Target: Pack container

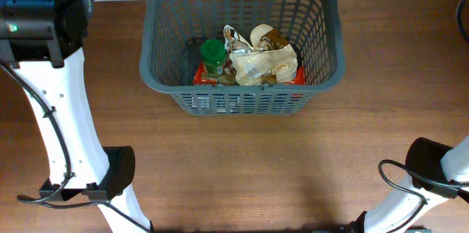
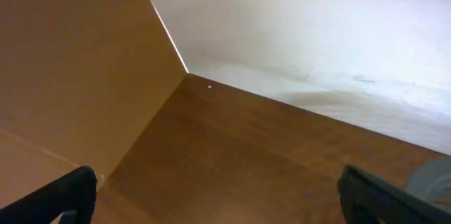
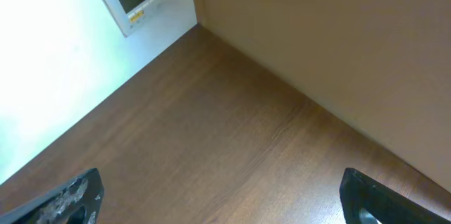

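I read container on table, holding green-lidded jar and crumpled packets | left gripper spread wide, released | right gripper spread wide, released

Overhead looks straight down on the table and basket — both wrist views sit high, angled across bare wood; only the table is shared.

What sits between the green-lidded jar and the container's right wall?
A crumpled beige packet fills the stretch from the green-lidded jar to the container wall. This shows in the overhead view only.
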`<action>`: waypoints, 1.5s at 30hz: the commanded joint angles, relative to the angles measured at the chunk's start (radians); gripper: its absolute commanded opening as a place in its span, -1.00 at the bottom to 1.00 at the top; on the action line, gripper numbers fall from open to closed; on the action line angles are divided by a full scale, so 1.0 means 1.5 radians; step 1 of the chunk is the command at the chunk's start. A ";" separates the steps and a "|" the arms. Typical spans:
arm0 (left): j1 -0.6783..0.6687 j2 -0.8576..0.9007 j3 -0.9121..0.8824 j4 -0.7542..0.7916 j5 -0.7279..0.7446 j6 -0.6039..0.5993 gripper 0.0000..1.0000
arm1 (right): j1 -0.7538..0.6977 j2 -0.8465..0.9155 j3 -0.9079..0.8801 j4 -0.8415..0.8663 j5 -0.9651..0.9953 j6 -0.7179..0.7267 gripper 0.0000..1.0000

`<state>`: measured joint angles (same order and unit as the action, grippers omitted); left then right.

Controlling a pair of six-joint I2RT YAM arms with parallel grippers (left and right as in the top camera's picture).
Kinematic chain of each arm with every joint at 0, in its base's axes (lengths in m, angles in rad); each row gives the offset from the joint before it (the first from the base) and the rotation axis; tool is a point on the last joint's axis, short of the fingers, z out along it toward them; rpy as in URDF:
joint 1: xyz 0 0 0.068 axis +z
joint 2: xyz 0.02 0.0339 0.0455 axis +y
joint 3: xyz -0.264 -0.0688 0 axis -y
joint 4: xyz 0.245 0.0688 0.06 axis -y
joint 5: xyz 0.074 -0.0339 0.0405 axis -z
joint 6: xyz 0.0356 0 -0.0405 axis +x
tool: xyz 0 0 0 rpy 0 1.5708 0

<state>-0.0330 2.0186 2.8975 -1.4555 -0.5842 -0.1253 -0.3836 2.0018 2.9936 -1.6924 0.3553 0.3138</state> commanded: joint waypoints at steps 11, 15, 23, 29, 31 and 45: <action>0.002 -0.005 0.006 -0.003 -0.007 -0.011 0.98 | -0.002 -0.062 0.000 -0.004 0.013 0.004 0.98; 0.002 -0.005 0.006 -0.003 -0.007 -0.011 0.99 | 0.009 -0.121 0.000 -0.002 0.014 0.004 0.98; 0.002 -0.005 0.006 -0.003 -0.007 -0.011 0.99 | 0.105 -0.386 -0.300 0.251 0.040 0.004 0.98; 0.002 -0.005 0.006 -0.003 -0.007 -0.011 0.99 | 0.144 -0.625 -0.717 0.518 -0.025 0.004 0.98; 0.002 -0.005 0.006 -0.003 -0.007 -0.011 0.99 | 0.144 -0.708 -0.865 0.594 -0.048 0.004 0.98; 0.002 -0.005 0.006 -0.003 -0.007 -0.011 0.99 | 0.144 -1.118 -1.556 0.952 -0.212 -0.120 0.98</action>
<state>-0.0330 2.0186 2.8979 -1.4590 -0.5842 -0.1291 -0.1745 0.3969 0.7738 -0.3145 0.0921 0.1753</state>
